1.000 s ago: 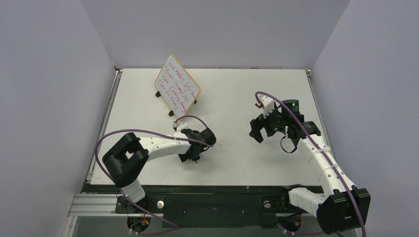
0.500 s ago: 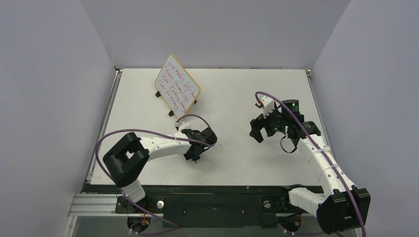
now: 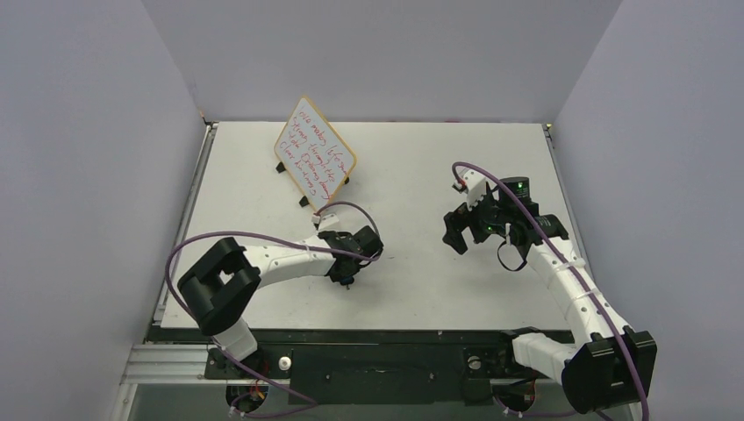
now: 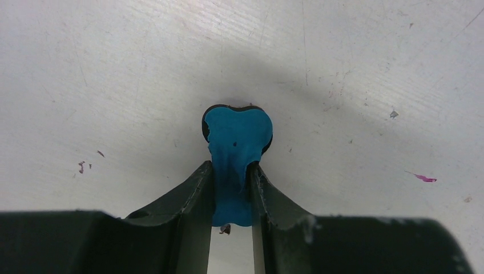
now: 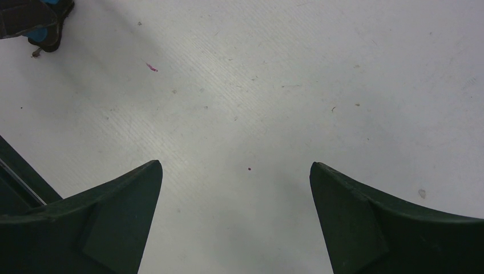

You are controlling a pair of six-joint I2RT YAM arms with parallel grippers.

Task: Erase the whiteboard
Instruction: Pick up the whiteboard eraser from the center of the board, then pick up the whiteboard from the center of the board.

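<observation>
Because the whiteboard (image 3: 314,160) is a thin, stiff panel propped at a tilt on a wire stand (image 3: 280,167) at the far left of the tabletop (image 3: 439,158), expect it to be light and easy to tip or slide under wiping pressure. Red handwriting covers its face. If you must steady it, take hold at the orange-tan rim, on an edge or corner free of the stand, never on the written face. Apply wiping force gently and toward the stand's support.

The blue eraser (image 4: 237,134) is narrower where it is pinched. The left end effector (image 4: 232,166) is closed on it, low over the tabletop, well apart from the whiteboard on its near side. The right end effector (image 5: 235,166) stands wide open above the tabletop, holding nothing.

Count: one whiteboard, one stand, one eraser, two end effectors.
</observation>
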